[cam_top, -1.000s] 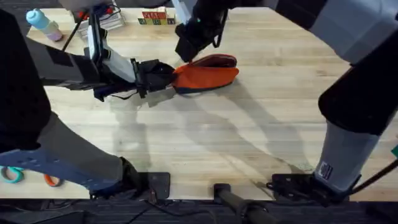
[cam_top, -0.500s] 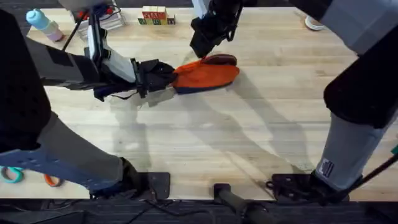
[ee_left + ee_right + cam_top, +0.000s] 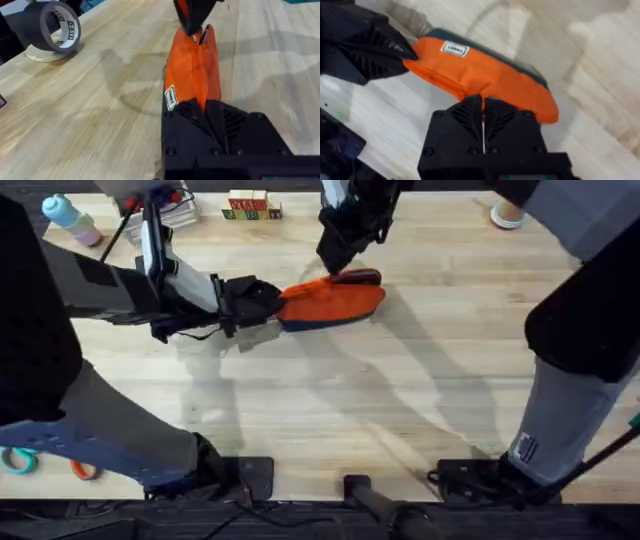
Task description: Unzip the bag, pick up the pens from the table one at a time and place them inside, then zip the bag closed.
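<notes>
The orange bag (image 3: 335, 302) with its navy base lies on the table (image 3: 400, 400) at the back middle. My left gripper (image 3: 272, 304) is shut on the bag's left end (image 3: 192, 70), fingers (image 3: 235, 120) clamped over the fabric. From above, my right gripper (image 3: 338, 262) is shut on the zipper pull near the right end, seen beyond the zip line (image 3: 192, 20). Its closed fingertips (image 3: 483, 100) rest on the bag's top (image 3: 480, 77). A short dark opening (image 3: 358, 277) shows at the right end. The pens are out of view.
A roll of black tape (image 3: 52, 27) sits on the table beside the bag. A blue bottle (image 3: 68, 218) and wooden blocks (image 3: 248, 208) stand along the back edge. A teal ring and an orange ring lie at the front left corner. The table's near half is bare wood.
My right gripper has moved rightward along the bag's top with the pull, and the dark opening has shrunk to a short gap at the right end. The left gripper has held still.
</notes>
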You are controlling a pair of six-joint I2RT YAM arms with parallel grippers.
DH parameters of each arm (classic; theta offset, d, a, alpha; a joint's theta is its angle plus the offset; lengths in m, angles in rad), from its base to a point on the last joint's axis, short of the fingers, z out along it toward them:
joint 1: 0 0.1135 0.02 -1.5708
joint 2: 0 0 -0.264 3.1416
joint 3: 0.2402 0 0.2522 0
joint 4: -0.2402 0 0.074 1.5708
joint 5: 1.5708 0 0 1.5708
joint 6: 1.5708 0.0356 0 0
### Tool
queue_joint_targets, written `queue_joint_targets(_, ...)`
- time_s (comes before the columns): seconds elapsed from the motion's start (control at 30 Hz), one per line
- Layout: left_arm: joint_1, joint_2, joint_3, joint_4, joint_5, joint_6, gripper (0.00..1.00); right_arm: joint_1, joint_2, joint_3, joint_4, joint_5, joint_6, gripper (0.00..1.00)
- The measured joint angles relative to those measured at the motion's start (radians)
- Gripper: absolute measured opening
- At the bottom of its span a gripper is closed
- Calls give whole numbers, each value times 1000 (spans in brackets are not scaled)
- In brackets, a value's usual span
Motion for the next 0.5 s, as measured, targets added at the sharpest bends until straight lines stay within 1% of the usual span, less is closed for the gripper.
queue_joint_targets(0.17, -2, 0, 0, 0, 0, 0, 43, -5, 0, 6, -48, 17, 0, 30)
queue_joint_targets(0.3, -2, 0, 0, 0, 0, 0, 42, -14, 0, 7, -63, 73, 0, 30)
queue_joint_targets(0.5, -2, 0, 0, 0, -1, 0, 42, -54, 0, 8, -76, 152, 0, 29)
